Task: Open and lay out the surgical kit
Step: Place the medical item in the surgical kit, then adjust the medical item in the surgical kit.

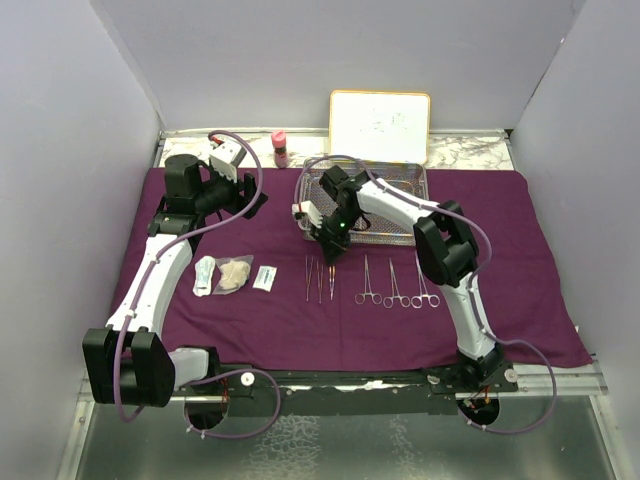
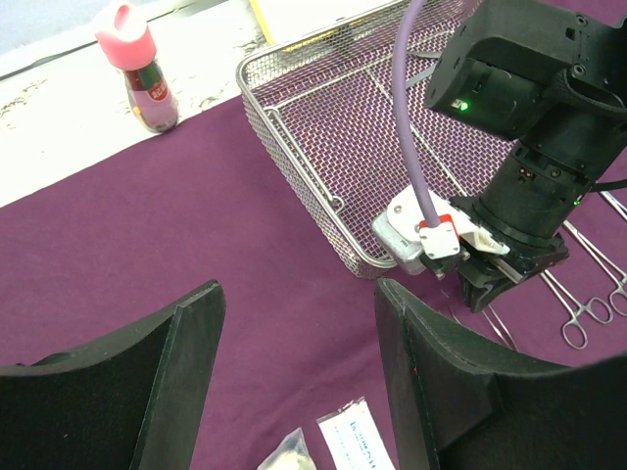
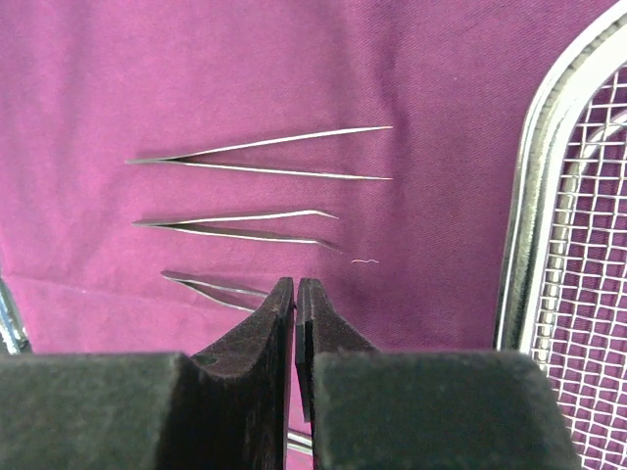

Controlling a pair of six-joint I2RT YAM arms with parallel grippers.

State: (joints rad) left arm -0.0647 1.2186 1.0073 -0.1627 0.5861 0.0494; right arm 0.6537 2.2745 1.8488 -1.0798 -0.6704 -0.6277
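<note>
The surgical kit's dark purple cloth [image 1: 250, 320] lies spread flat, with the wire-mesh tray [image 1: 400, 238] at its back. Two slim steel forceps [image 3: 265, 168] lie side by side on the cloth. A third forceps [image 3: 211, 286] runs in behind the fingertips of my right gripper [image 3: 295, 284], which is shut on its tip end just in front of the tray. Three clamps [image 1: 396, 285] lie in a row to the right. Gauze [image 1: 235, 273] and small white packets [image 1: 264, 278] lie to the left. My left gripper [image 2: 296, 289] hangs open over bare cloth, holding nothing.
A pink-capped bottle [image 1: 280, 148] and a framed whiteboard [image 1: 380, 125] stand behind the cloth on the marbled strip. White walls close in the left, right and back. The tray rim [image 3: 524, 196] is close to the right gripper's right side.
</note>
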